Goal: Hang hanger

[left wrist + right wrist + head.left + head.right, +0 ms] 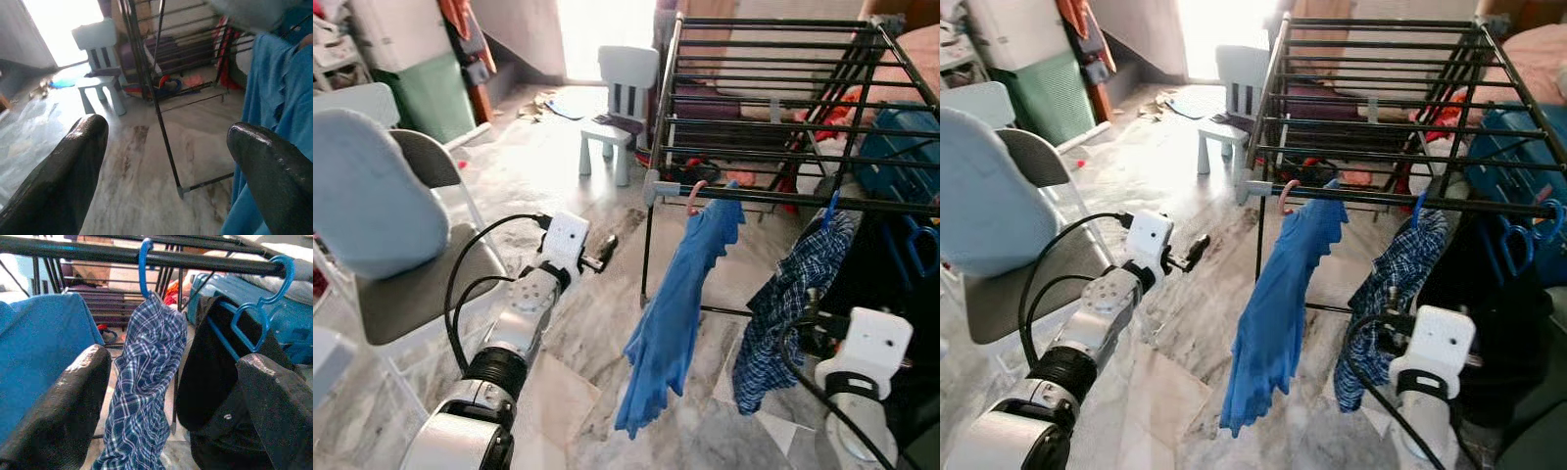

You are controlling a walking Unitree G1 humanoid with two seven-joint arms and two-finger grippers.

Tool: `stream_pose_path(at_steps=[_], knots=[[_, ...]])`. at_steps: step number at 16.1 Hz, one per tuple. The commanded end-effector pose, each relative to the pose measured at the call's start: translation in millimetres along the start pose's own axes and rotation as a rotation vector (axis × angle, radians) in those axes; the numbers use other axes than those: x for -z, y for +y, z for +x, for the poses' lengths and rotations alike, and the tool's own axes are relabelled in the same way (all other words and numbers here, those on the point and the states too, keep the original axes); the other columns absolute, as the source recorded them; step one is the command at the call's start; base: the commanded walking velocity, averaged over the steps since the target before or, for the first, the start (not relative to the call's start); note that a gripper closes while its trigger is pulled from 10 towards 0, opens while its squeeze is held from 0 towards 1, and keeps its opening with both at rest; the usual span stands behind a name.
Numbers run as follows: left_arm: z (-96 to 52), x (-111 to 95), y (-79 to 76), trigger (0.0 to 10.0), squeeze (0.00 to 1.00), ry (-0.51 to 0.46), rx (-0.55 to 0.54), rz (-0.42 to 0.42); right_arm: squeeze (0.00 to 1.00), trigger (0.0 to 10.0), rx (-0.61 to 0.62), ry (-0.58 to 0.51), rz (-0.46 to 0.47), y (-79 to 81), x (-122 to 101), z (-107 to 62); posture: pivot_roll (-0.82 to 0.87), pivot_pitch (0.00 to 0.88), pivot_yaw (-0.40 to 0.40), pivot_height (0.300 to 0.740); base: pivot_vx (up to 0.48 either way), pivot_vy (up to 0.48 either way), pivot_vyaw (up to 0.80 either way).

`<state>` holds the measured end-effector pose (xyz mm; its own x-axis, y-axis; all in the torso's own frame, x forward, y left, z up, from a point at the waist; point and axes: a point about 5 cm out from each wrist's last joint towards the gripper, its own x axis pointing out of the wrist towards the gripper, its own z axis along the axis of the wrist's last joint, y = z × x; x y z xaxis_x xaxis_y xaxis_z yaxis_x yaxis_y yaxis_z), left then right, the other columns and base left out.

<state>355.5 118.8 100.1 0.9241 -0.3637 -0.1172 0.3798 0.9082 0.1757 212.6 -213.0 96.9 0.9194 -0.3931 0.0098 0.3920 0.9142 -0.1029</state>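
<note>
Both tools, left and right, are held raised, fingers spread and empty, toward the drying rack.

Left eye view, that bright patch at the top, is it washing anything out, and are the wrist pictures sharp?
In the left eye view the doorway is blown out to white and throws glare on the floor by the small white chair. The left wrist view has the same glare, and its fingers are soft. In the right wrist view the plaid shirt is fairly sharp; so are its fingers.
</note>
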Motion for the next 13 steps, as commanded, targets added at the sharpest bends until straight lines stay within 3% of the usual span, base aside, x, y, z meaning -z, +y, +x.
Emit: stream_pose_path(at_steps=[1, 3, 5, 8, 9, 13], knots=[[-5.3, 9, 7.7, 10.0, 0.0, 0.035, -0.014, -0.008, 0.0, 10.0, -0.008, -0.004, -0.005, 1.4, -4, -2.8, -0.09, 0.0, 0.014, 0.74, 0.0, 0.0, 0.0], [-22.1, 43, 8.3, 10.0, 0.0, 0.156, -0.046, -0.043, 0.0, 10.0, -0.046, 0.018, -0.031, -1.1, 1, -9.1, -0.08, 0.0, -0.015, 0.74, 0.0, 0.0, 0.0], [-34.4, 61, 7.1, 10.0, 0.0, 0.22, -0.082, -0.058, 0.0, 10.0, -0.055, 0.034, -0.05, -9.1, 6, -9.4, -0.03, 0.0, -0.037, 0.74, 0.0, 0.0, 0.0], [-46.2, 63, 8.5, 10.0, 0.0, 0.198, -0.046, -0.016, 0.0, 10.0, -0.021, 0.06, -0.042, -20.7, 10, -5.2, 0.02, 0.0, -0.054, 0.74, 0.0, 0.0, 0.0], [-49.9, 59, 16.5, 10.0, 0.0, 0.174, -0.043, 0.008, 0.0, 10.0, -0.011, 0.074, -0.031, -21.7, 13, -4.5, 0.03, 0.0, -0.053, 0.74, 0.0, 0.0, 0.0], [-38.5, 44, 24.0, 10.0, 0.0, 0.127, -0.06, -0.01, 0.0, 10.0, -0.039, 0.067, -0.019, -11.7, 9, 0.0, 0.02, 0.0, -0.054, 0.74, 0.0, 0.0, -0.6]])
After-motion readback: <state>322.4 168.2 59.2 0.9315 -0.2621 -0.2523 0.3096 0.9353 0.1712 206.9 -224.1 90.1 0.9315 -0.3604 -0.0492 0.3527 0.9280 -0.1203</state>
